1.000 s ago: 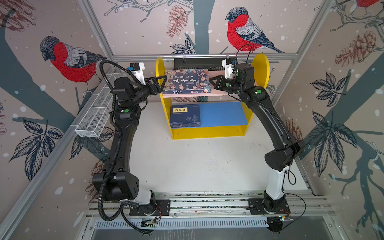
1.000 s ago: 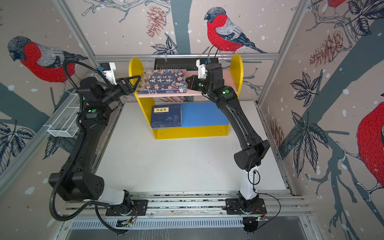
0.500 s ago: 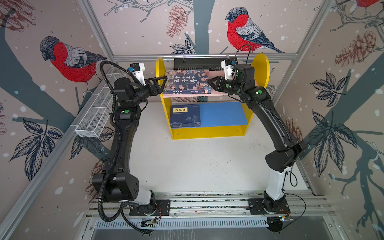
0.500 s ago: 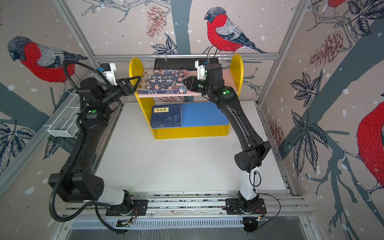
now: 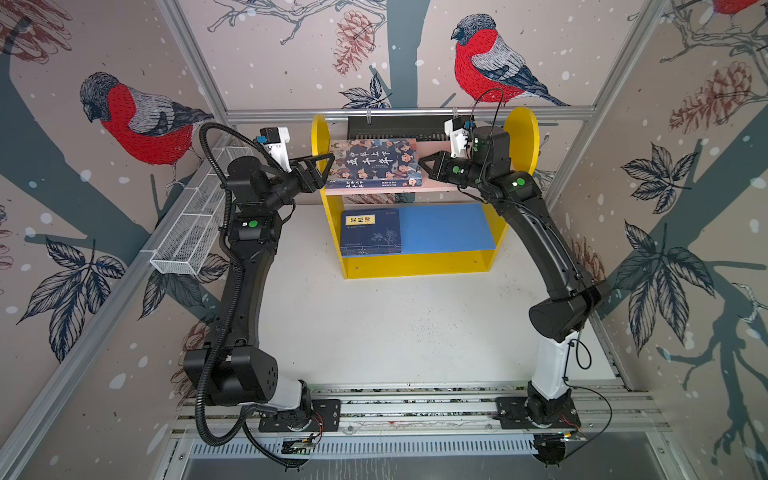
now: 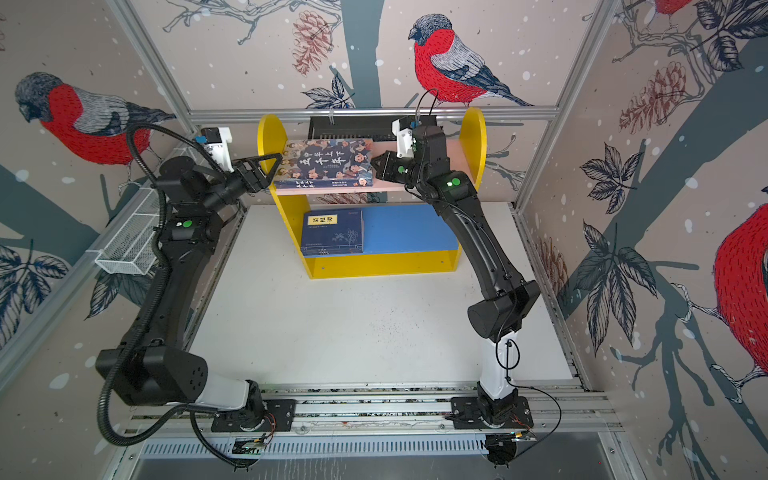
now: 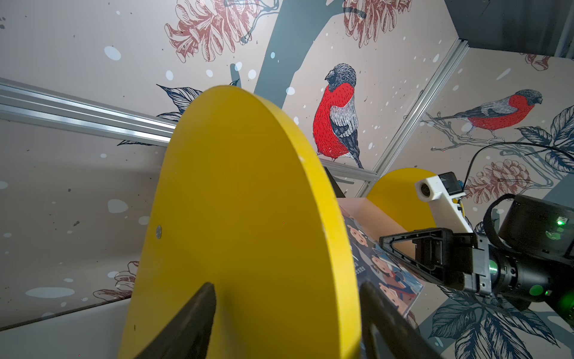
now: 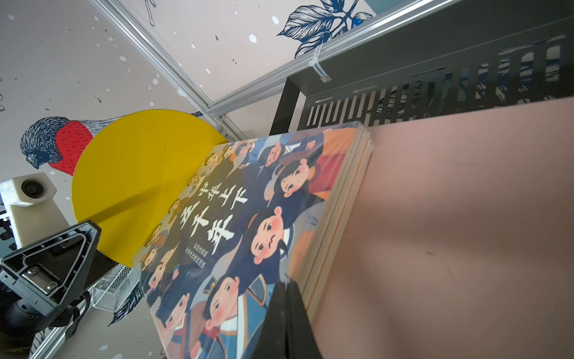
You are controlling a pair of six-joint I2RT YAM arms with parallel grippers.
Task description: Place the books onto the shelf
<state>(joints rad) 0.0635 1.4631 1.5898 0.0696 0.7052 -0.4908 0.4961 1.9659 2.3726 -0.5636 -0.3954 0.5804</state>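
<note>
1. Your illustrated book (image 5: pixel 376 160) lies flat on the shelf's (image 5: pixel 415 266) pink upper board, left end.
2. The navy book (image 5: pixel 370 232) sits on the blue lower board, left end too.
3. Your left end effector (image 5: pixel 326 164) is released, fingers straddling the shelf's left yellow side.
4. Your right end effector (image 5: pixel 423 163) is clenched and empty, tip at the illustrated book's edge.

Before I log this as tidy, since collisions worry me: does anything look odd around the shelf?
One thing: the left gripper, jaws open, appears to straddle the shelf's yellow side panel, not a book. The illustrated book lies flat on the pink board, the shut right gripper at its edge. Nothing looks damaged.
</note>
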